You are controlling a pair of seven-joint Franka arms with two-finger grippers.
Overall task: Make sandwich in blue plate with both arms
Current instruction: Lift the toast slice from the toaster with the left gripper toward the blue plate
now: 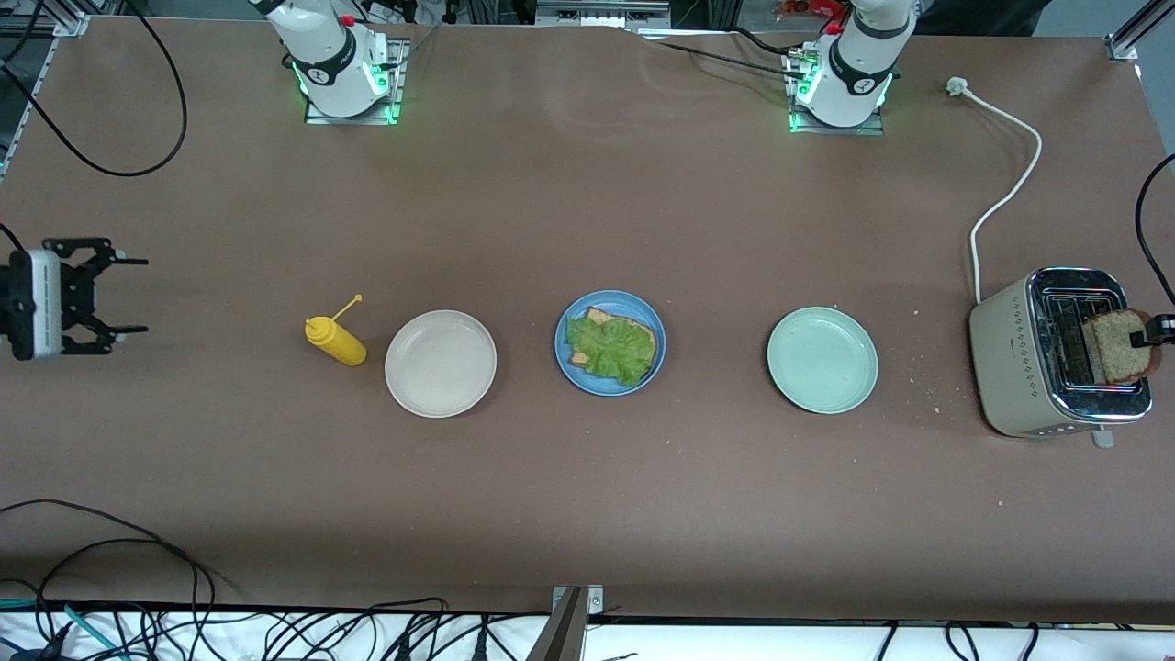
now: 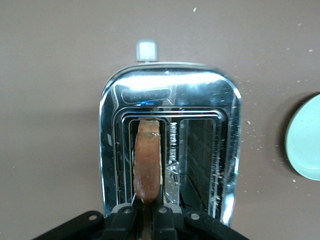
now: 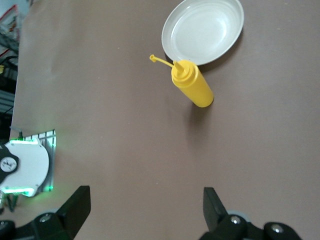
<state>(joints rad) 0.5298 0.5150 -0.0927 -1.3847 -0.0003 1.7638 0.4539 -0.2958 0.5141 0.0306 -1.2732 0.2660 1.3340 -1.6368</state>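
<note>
The blue plate (image 1: 587, 385) sits mid-table and holds one brown bread slice (image 1: 643, 332) with a ruffled green lettuce leaf (image 1: 610, 349) on top. My left gripper (image 1: 1141, 340) is shut on a second bread slice (image 1: 1118, 346) and holds it upright just over the toaster (image 1: 1019, 358). In the left wrist view the slice (image 2: 148, 160) shows edge-on over one slot of the toaster (image 2: 170, 90), pinched in my left gripper (image 2: 148, 220). My right gripper (image 1: 124, 296) is open and empty, over bare table at the right arm's end; its wrist view (image 3: 147, 210) shows the same.
A beige plate (image 1: 441, 363) and a yellow squeeze bottle (image 1: 336, 340) lie toward the right arm's end; both show in the right wrist view, the plate (image 3: 202, 30) and the bottle (image 3: 192, 85). A pale green plate (image 1: 822, 359) lies between the blue plate and the toaster. The toaster's white cord (image 1: 1005, 197) runs toward the bases.
</note>
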